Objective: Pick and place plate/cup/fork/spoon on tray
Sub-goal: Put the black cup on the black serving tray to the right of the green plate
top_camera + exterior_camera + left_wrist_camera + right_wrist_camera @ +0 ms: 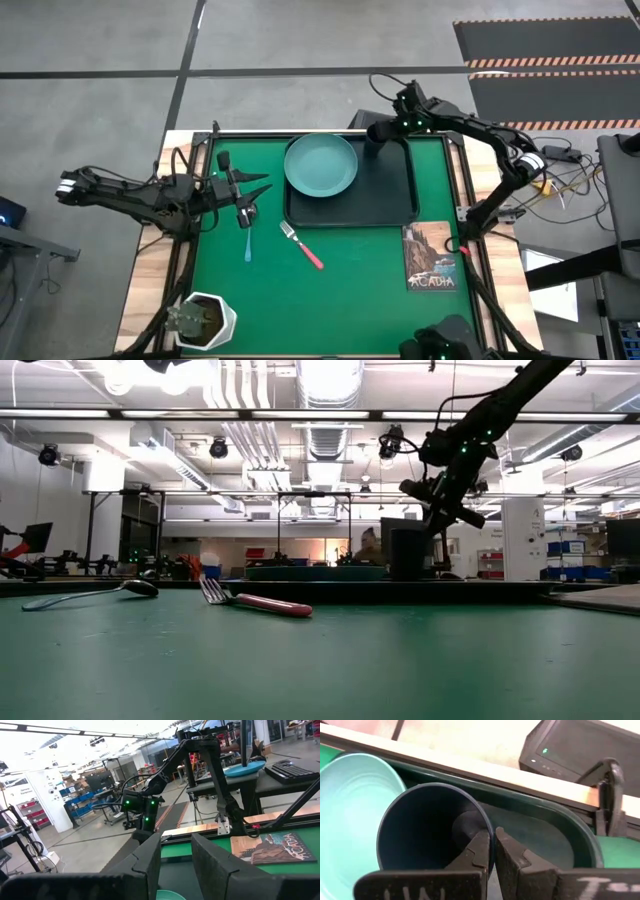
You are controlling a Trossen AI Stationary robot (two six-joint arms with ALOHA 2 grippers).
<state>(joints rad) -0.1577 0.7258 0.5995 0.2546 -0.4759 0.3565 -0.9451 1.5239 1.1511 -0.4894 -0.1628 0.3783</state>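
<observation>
the right gripper (491, 851) is clamped on the wall of the cup (427, 827), held over the tray's (395, 190) far corner beside the plate (321, 165). the cup should be lowered level before release.

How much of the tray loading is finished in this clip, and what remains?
Done: the round teal-green plate sits on the black rectangular tray. In hand: the right gripper is shut on the rim of the small black cup over the tray's far corner. Left: the pink-handled fork and blue-handled spoon lie on the green mat; the left gripper hangs near the spoon, holding nothing.
</observation>
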